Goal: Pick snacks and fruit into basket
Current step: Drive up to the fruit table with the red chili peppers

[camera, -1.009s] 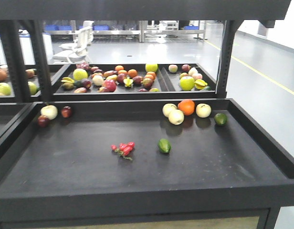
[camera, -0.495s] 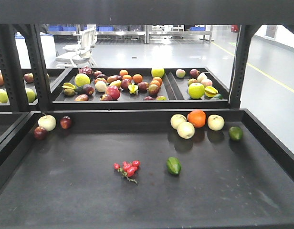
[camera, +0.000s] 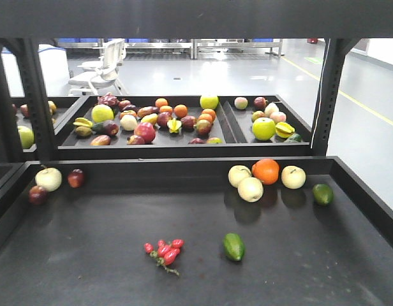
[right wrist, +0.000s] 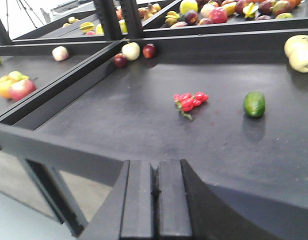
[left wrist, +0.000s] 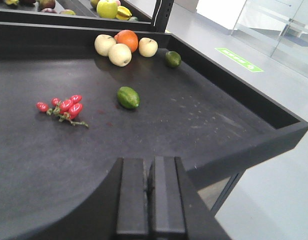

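1. At the far edge of the black shelf (camera: pixel 349 268), toward its right corner, we see pale yellow apples (camera: pixel 251 189) crowded against a round orange (camera: pixel 266 171). A darker green fruit (camera: pixel 323 194) lies apart from them, near the right edge.
2. In the far left corner sit a pale apple (camera: pixel 48 179), a red apple (camera: pixel 76 178) and a dark red fruit (camera: pixel 37 194). Beyond the far edge, the back trays (camera: pixel 225 124) hold mixed fruit.
3. Only bare shelf surface lies between these groups and the task's fruit.
4. The red fruit bunch (camera: pixel 163 251) has small glossy red fruits on a thin green stem. It lies around the middle of the shelf, a little left of centre.
5. The green oval fruit (camera: pixel 234 247) is smooth and lies on its side. It is near the bunch on its right, not touching it.
6. We count three pale yellow apples, one orange, one darker green fruit, three fruits in the left corner, one bunch and one green oval fruit.
7. The left end effector (left wrist: pixel 150 162) has its fingers pressed together on nothing. The right end effector (right wrist: pixel 155 164) does too.
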Motion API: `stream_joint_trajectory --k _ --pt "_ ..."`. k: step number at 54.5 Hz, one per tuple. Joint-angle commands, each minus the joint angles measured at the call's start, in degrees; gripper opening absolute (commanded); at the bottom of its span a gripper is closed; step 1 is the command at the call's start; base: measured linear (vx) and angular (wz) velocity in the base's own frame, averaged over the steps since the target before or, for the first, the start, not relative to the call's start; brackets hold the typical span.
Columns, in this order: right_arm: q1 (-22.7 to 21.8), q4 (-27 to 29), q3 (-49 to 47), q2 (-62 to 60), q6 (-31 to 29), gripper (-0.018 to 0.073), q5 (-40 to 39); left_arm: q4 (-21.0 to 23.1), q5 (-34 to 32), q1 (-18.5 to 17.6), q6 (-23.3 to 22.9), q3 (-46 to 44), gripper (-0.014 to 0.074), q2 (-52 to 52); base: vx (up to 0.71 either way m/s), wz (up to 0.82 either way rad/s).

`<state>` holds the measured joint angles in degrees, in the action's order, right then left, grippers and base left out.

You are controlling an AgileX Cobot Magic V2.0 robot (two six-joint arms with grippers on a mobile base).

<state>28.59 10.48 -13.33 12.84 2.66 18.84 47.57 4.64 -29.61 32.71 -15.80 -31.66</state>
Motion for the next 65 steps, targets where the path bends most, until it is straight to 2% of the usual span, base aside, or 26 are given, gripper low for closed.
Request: stream_joint_trajectory --k 1,65 --pt "-0.23 -0.14 -1.78 0.45 -0.45 -0.0008 -4.42 0.62 -3.33 -0.02 -0.38 -1.51 0.0002 0.03 0.18 -0.10" --pt "-0.23 -0.14 -1.78 0.45 -0.45 -0.0008 -4.33 0.62 -3.33 -0.02 -0.38 -1.51 0.0002 0.03 0.12 -0.01"
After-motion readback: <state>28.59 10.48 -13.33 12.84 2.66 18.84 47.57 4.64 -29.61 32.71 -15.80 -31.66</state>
